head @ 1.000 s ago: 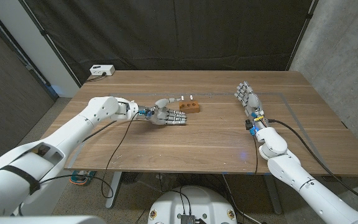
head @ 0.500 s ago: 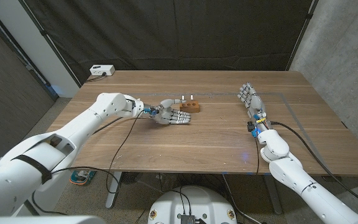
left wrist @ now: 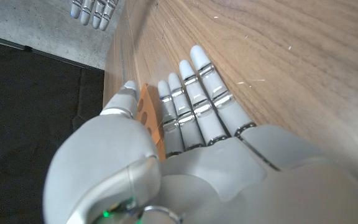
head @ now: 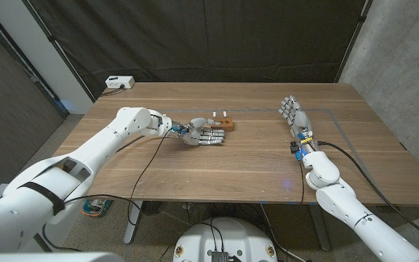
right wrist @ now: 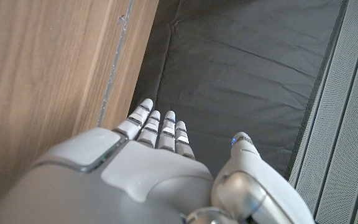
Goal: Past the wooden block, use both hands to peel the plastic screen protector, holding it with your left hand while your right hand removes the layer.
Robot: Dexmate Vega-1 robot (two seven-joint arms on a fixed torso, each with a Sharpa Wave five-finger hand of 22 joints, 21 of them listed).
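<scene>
The small wooden block (head: 225, 124), with two white pegs just behind it, stands on the table (head: 217, 171) left of the middle. My left hand (head: 204, 135) lies just in front of it, fingers straight and pointing right, holding nothing. In the left wrist view the block (left wrist: 148, 115) sits between the thumb and the fingers (left wrist: 197, 99), close to them. My right hand (head: 293, 113) stands open at the right, fingers stretched toward the far edge, nothing in it. A thin pale line (head: 318, 110) runs across the table past the block; I cannot make out a screen protector.
A white box (head: 119, 82) with a cable sits at the table's far left corner. A black cable (head: 140, 171) trails from my left wrist over the front left of the table. A dark curtain (head: 217, 36) hangs behind; a concrete wall (head: 406, 58) stands at the right.
My left hand has slid right and now lies in front of the wooden block, close to it. My right hand has shifted slightly to the right, still open.
</scene>
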